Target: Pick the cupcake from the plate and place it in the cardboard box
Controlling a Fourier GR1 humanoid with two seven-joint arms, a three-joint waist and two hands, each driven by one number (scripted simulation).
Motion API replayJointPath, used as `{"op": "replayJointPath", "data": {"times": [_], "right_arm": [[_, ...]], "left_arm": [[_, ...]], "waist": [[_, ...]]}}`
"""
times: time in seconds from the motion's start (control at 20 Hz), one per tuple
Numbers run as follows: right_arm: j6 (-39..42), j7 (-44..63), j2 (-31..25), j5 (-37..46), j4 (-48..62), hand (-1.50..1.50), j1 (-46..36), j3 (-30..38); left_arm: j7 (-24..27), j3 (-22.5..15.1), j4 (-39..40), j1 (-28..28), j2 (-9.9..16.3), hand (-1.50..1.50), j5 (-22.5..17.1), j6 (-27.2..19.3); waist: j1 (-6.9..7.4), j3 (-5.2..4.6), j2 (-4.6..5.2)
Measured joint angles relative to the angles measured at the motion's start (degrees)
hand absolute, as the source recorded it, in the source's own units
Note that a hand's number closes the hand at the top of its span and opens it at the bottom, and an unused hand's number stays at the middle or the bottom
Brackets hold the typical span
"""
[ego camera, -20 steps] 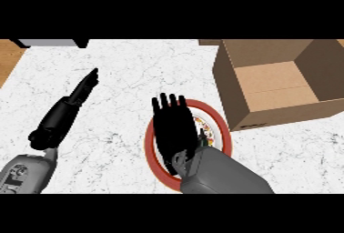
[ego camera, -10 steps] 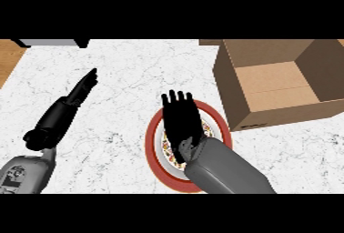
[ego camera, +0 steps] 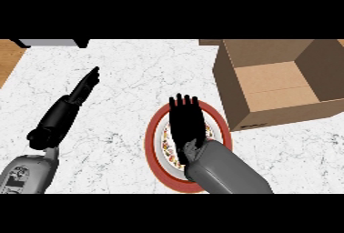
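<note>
Reach step: my right hand (ego camera: pixel 184 123) hangs over the plate (ego camera: pixel 156 136) mid-counter, fingers straight, holding nothing. Cupcake's hidden under it, presumably on the plate. Next: lower, curl round it, carry to box (ego camera: pixel 282 82) at back-right corner. Left hand (ego camera: pixel 77 95) open, idle.

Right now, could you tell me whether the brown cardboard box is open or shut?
Open: the brown cardboard box shows its bare inner floor.
</note>
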State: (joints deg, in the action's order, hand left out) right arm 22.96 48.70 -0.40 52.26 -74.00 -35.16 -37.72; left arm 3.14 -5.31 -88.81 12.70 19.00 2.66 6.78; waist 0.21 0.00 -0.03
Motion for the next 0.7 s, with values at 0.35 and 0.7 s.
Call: {"op": "replayJointPath", "data": {"times": [0.35, 0.7], "right_arm": [[-3.3, -1.4, 0.4, -0.5, 4.9, -1.5, 0.1, -0.2], [-5.8, -11.3, -0.9, 3.3, 7.6, 1.5, 0.1, -0.2]], "left_arm": [[0.3, 1.9, -0.1, -0.2, -0.8, 0.0, 0.8, 2.1], [-0.3, 3.3, -0.4, -0.1, -1.3, 0.0, 1.1, 3.4]], "waist": [[0.15, 0.0, 0.04], [0.11, 0.0, 0.08]]}}
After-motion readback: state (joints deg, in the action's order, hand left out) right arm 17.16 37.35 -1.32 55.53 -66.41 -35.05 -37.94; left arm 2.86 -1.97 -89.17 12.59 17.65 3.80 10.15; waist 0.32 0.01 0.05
